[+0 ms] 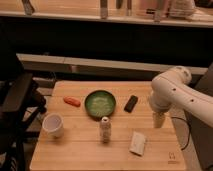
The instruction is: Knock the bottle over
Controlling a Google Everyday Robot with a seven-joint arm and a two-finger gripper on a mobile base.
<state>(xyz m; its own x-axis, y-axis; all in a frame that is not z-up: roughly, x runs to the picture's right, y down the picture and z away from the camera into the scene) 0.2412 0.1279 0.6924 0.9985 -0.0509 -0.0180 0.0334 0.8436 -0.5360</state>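
Observation:
The bottle (105,129), a slim pale cylinder with a white cap and a speckled label, stands upright near the middle of the wooden table (80,150), just in front of the green bowl (100,103). The white arm comes in from the right, and my gripper (158,120) hangs at its end above the table's right side, well to the right of the bottle and apart from it.
A white cup (53,125) stands at the left front. An orange-red carrot-like piece (72,101) lies left of the bowl. A black flat object (131,103) lies right of the bowl. A flat white block (138,142) lies at the front right. A dark chair (17,100) stands at the left.

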